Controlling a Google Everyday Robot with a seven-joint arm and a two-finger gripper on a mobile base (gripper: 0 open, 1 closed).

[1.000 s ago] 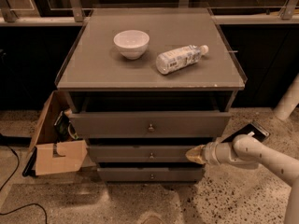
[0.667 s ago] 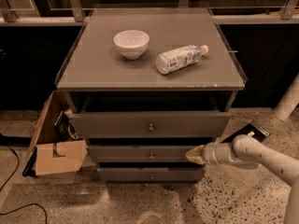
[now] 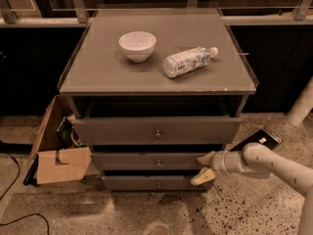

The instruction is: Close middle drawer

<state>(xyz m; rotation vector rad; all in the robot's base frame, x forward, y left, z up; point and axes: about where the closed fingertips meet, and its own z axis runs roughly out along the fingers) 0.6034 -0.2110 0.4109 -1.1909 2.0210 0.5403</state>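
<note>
The middle drawer (image 3: 146, 161) is the slim grey-brown front with a small round knob (image 3: 158, 163), second of three in the cabinet (image 3: 98, 77). It stands slightly out, with a dark gap above it. The taller top drawer (image 3: 156, 129) is pulled out further above it, and the lowest slim drawer (image 3: 146, 182) sits below. My gripper (image 3: 204, 168) reaches in from the right on a white arm (image 3: 274, 163). It is at the right end of the middle drawer's front, with the fingers spread and nothing between them.
A white bowl (image 3: 137, 45) and a lying plastic bottle (image 3: 189, 61) rest on the cabinet top. An open cardboard box (image 3: 57, 153) stands against the cabinet's left side. A dark flat object (image 3: 257, 140) lies on the speckled floor at right, near a white post (image 3: 302, 104).
The gripper's fingers now show spread apart at the drawer's right end, where before they looked close together. The arm and drawers have hardly moved.
</note>
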